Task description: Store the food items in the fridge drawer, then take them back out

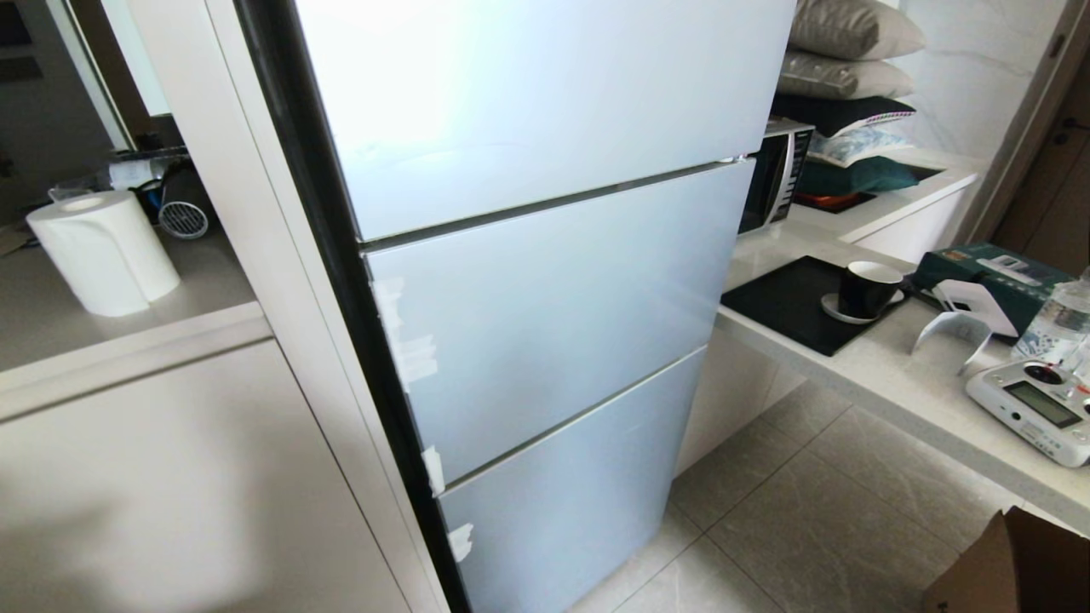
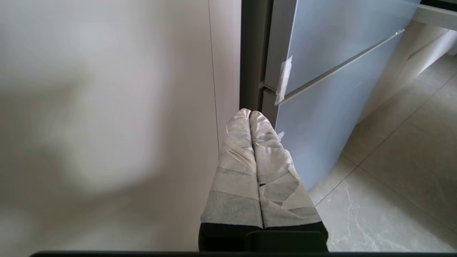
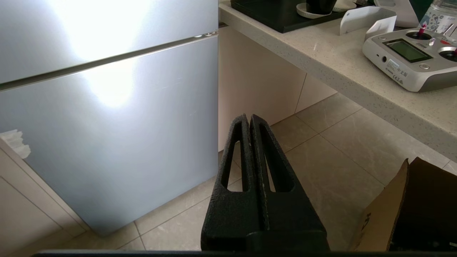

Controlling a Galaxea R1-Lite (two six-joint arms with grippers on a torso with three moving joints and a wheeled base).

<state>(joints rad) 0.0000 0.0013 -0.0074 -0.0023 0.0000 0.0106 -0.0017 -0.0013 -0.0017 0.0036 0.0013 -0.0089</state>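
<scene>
A pale speckled desk (image 1: 886,383) runs along the right of the closed fridge (image 1: 545,323), which stands on the grey tiled floor (image 1: 809,511). Nearest the fridge on the desk lies a black mat (image 1: 783,306), with a black cup on a saucer (image 1: 867,291) on its far-from-fridge corner. Beyond the cup sit a dark green box (image 1: 996,272), a white folded stand (image 1: 962,319), a clear bottle (image 1: 1060,323) and a grey radio controller (image 1: 1035,409). A microwave (image 1: 777,174) stands behind the mat, beside the fridge. A cardboard box (image 1: 1013,566) rests on the floor below the controller.
</scene>
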